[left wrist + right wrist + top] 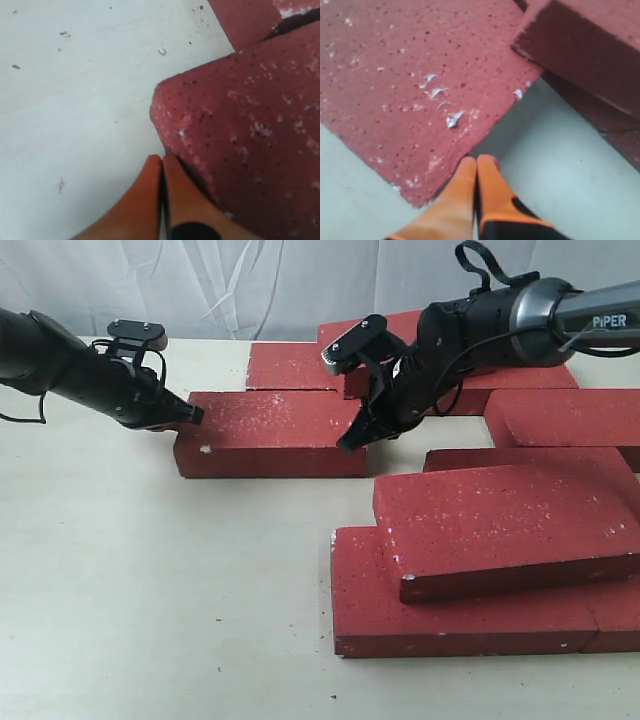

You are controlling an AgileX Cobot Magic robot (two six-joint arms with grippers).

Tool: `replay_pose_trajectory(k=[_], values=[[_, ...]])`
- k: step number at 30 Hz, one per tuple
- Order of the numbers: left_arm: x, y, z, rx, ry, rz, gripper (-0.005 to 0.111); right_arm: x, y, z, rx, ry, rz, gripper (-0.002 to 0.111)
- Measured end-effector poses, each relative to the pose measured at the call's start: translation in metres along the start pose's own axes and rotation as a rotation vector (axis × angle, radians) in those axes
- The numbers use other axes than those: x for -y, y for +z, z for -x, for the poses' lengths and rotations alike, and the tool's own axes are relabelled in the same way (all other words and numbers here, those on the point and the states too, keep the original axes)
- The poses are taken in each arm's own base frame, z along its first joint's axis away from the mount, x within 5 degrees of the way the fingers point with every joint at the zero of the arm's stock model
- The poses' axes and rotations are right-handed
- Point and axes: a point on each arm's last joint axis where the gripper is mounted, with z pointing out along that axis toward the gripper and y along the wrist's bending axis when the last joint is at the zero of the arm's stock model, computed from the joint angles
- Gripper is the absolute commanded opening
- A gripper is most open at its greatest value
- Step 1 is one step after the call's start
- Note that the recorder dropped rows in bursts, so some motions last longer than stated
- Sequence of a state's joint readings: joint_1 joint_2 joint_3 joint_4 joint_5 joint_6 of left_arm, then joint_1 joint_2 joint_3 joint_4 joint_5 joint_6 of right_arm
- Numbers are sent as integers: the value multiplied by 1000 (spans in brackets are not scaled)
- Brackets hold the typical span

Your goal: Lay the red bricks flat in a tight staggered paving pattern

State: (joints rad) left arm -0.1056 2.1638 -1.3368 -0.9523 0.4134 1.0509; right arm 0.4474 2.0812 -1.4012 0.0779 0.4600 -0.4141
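Left gripper [194, 415]: I see fingers pressed together, nothing between them, tip against left end of middle brick [268, 432]. Right gripper [349, 443]: likewise pinched closed and empty, tip at same brick's right end, near its front corner. Middle brick lies flat on table [140, 580], just in front of rear brick [290, 366]. Front right: upper brick [505, 525] lies on top of lower bricks [450, 615]. Behind those I see back bricks [565, 415], flat, under right arm.
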Motion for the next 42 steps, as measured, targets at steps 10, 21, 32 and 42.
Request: replay_pose_trajectory(k=[10, 21, 32, 42], values=[[-1, -5, 1, -10, 26, -7, 0, -18, -50, 2, -121, 24, 101, -1], [-19, -26, -2, -43, -47, -65, 0, -106, -30, 25, 41, -266, 334, -1], [-6, -3, -9, -77, -30, -74, 0, -108, 11, 24, 111, -297, 224, -1], [9, 1, -5, -73, -7, -90, 0, -89, 13, 21, 105, -303, 178, -1]])
